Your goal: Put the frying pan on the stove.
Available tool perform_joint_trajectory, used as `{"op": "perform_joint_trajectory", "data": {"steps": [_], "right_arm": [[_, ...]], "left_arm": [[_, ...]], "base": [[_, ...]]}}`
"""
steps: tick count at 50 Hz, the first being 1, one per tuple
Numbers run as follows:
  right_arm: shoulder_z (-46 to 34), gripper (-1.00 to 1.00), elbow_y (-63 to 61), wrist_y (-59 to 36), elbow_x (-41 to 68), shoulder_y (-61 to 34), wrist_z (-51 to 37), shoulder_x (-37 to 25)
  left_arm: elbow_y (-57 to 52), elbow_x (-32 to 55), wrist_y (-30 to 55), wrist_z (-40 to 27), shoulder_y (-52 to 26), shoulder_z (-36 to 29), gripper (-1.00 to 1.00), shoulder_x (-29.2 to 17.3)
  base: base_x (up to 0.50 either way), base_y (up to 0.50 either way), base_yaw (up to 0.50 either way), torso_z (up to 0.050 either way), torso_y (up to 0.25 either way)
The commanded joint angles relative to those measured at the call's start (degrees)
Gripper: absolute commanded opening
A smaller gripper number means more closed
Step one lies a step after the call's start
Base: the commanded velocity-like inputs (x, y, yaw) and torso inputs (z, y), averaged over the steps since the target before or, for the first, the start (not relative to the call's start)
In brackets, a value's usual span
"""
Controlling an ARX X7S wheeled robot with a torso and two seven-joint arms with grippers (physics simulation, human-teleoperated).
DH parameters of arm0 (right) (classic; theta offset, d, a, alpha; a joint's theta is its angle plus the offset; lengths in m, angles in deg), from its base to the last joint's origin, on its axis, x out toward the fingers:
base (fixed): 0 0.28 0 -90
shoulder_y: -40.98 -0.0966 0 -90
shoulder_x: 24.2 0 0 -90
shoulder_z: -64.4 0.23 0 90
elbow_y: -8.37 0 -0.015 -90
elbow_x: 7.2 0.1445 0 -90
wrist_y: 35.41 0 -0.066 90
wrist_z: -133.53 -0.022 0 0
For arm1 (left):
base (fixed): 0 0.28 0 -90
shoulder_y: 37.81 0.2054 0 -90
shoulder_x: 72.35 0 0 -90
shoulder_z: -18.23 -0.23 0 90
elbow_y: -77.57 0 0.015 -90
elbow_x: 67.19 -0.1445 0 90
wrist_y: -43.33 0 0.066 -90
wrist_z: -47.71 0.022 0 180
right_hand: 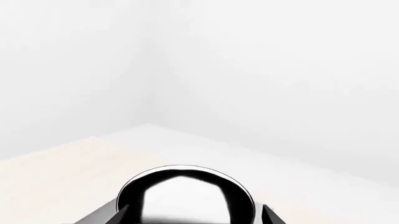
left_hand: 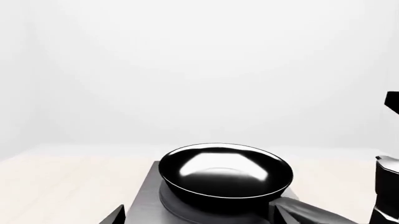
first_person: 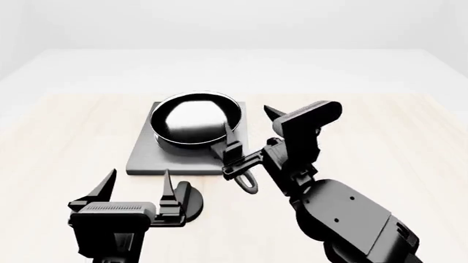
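A: Checking the frying pan (first_person: 194,121): it sits on the stove (first_person: 142,156), bowl over the burner rings toward the plate's far side. From the left wrist view we see pan (left_hand: 225,173) on plate (left_hand: 145,193), no visible gap.

B: So placement looks done?

A: We judge mostly yes. What's left is the retreat. The right tool (first_person: 235,159) is at the handle, near the bowl end. It appears open, though the fingers are small and dark against the handle, so we're not certain.

B: Orientation?

A: The long axis runs from the bowl toward the robot, angled slightly to its right. The handle overhangs the stove's near edge and the loop end hangs past it over the surface (first_person: 58,137). The pan looks level, not tilted.

B: Left side?

A: The left tool (first_person: 135,186) is open, fingers spread, holding nothing, well short of the stove. A small round black knob (first_person: 192,200) sits just beside it on the surface.

B: Right wrist view?

A: It shows the pan (right_hand: 187,198) rim and bowl, and the fingers spread wide. It does settle the grip: nothing is held.
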State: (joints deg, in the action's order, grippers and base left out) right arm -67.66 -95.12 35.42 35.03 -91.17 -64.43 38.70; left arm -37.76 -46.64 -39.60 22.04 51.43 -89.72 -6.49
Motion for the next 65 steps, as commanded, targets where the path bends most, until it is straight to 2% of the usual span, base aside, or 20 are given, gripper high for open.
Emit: {"op": "perform_joint_trajectory", "data": {"steps": [1, 12, 36, 65], "right_arm": [[3.2, 1.00, -6.6, 1.4, 1.3, 2.6, -4.4, -2.8], [4.4, 1.00, -13.7, 2.2, 0.1, 5.9, -8.6, -6.0], [6.0, 1.00, -20.6, 5.2, -4.1, 11.5, -14.0, -10.1], [8.7, 1.00, -29.8, 5.3, -5.0, 14.5, -19.9, -14.2]], "left_arm": [[-1.9, 0.4, 1.4, -0.7, -1.0, 0.4, 1.00, -0.6], [-3.8, 0.8, 2.9, -1.4, -1.8, 0.8, 1.00, -1.4], [-5.9, 1.9, 2.4, -1.9, -1.1, 2.1, 1.00, -2.2], [-13.7, 3.9, 4.9, -4.0, -0.7, 4.0, 1.00, -4.7]], "base": [[0.00, 0.00, 0.00, 0.000, 0.000], [0.00, 0.00, 0.00, 0.000, 0.000], [0.00, 0.00, 0.00, 0.000, 0.000], [0.00, 0.00, 0.00, 0.000, 0.000]]}}
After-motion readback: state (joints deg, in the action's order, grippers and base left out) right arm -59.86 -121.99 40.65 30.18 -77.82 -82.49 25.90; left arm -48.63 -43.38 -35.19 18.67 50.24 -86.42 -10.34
